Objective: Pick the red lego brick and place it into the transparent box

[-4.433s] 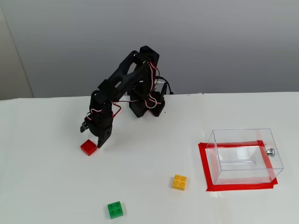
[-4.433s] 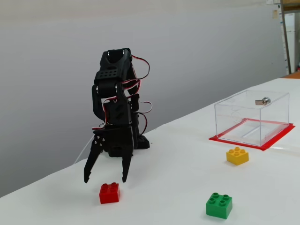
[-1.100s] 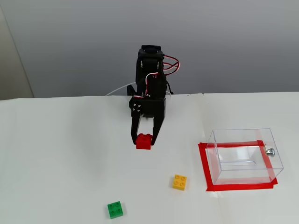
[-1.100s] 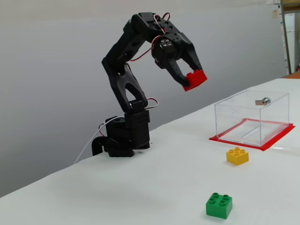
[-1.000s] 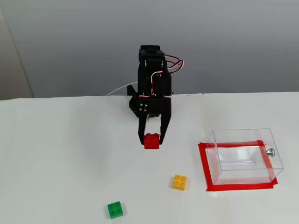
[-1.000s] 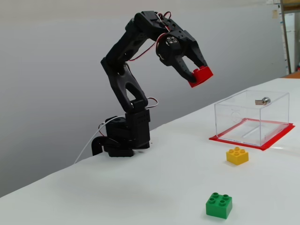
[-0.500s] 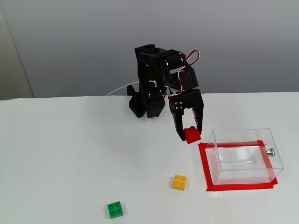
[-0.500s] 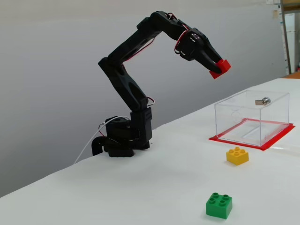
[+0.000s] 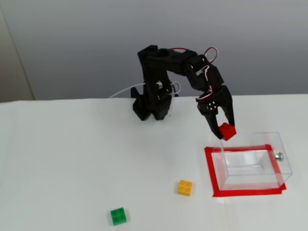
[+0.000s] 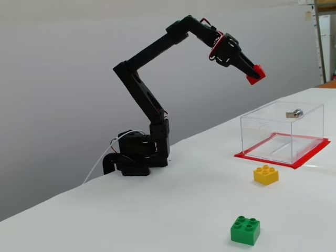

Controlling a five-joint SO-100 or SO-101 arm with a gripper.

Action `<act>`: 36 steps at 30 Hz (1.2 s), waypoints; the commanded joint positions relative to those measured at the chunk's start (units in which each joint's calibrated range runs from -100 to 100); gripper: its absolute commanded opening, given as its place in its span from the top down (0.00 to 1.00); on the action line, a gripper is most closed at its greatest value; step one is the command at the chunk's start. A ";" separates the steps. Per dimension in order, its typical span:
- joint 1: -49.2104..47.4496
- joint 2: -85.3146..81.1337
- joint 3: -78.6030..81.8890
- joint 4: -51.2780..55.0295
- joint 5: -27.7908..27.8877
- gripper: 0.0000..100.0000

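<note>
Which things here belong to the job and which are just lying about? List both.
Job:
- red brick, held up in the claw
- clear box, empty

Lying about:
- yellow brick
- green brick
- red tape under the box

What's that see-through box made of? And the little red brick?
The transparent box looks like clear, glossy hard plastic: thin walls you see the red tape through. The red lego brick, pinched in the gripper, looks like smooth molded plastic, evenly bright red.
</note>
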 commanded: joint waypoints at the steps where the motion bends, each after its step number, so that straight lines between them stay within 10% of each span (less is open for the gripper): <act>1: -0.94 2.54 -2.23 -2.82 0.30 0.90; 36: -12.55 20.19 -9.46 -12.39 0.30 0.90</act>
